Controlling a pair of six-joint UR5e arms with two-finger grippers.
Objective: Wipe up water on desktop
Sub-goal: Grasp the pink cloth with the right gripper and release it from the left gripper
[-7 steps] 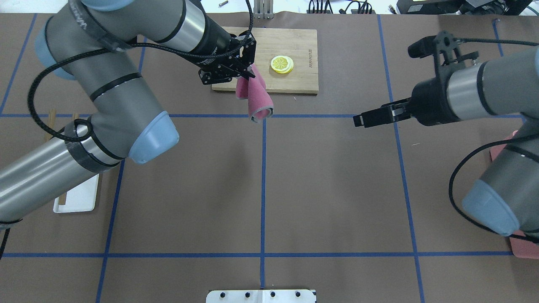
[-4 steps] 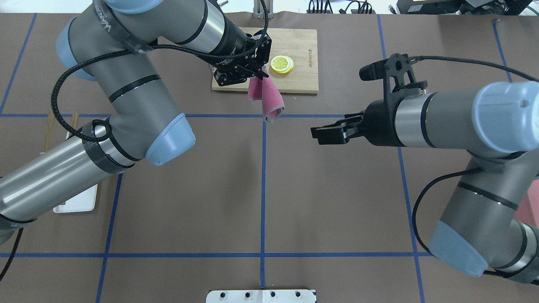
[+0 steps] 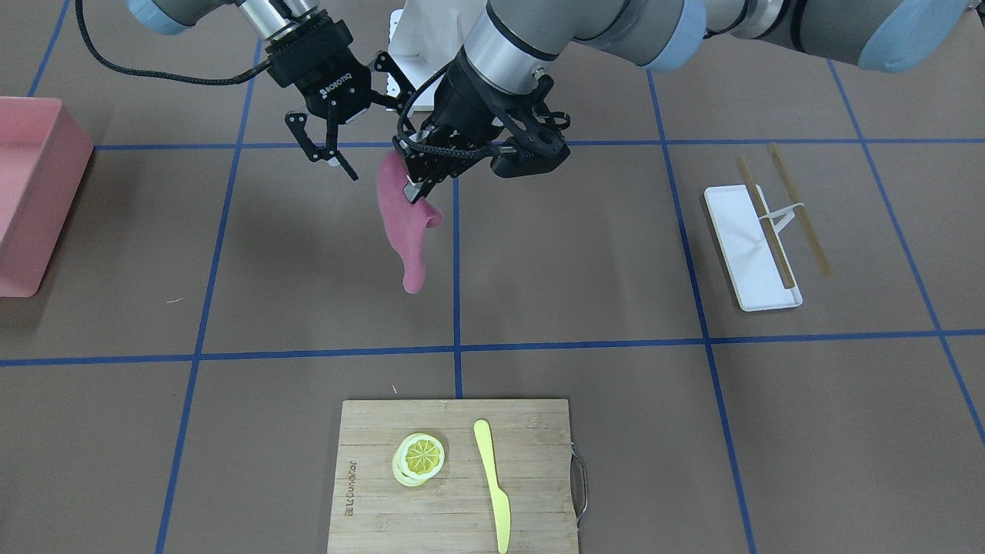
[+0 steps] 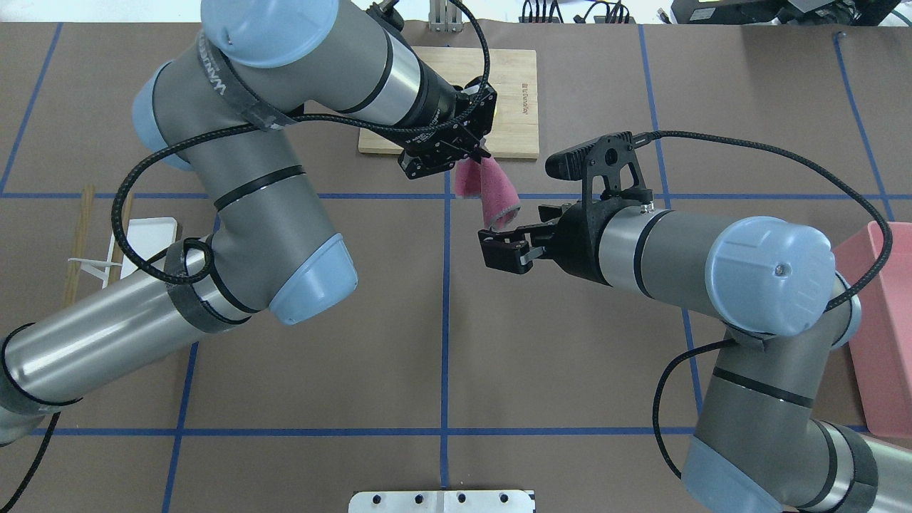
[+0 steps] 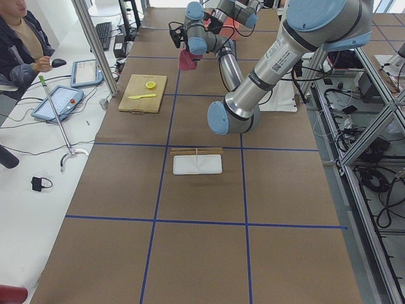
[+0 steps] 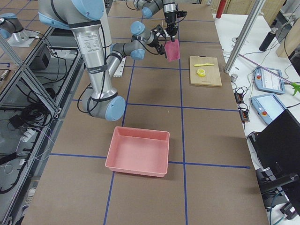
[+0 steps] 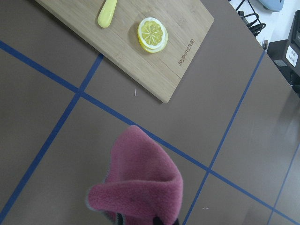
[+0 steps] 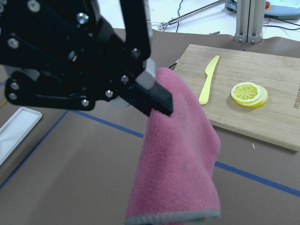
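Note:
My left gripper [image 4: 467,151] is shut on the top of a pink cloth [image 4: 493,198], which hangs free above the brown desktop [image 4: 570,356] near the crossing of the blue tape lines. The cloth also shows in the front view [image 3: 405,227], in the left wrist view [image 7: 140,187] and in the right wrist view [image 8: 180,159]. My right gripper [image 4: 491,249] is open and empty, close beside the cloth's lower end without touching it; the front view shows its fingers spread [image 3: 329,158]. I see no water on the desktop.
A bamboo cutting board [image 3: 539,431] with lemon slices [image 3: 419,455] and a yellow knife [image 3: 492,481] lies beyond the cloth. A white tray [image 3: 742,231] with chopsticks is on my left. A pink bin [image 4: 883,320] is on my right.
My left gripper has carried the cloth rightward and toward me. My right arm has swung left until its open gripper is beside the cloth.

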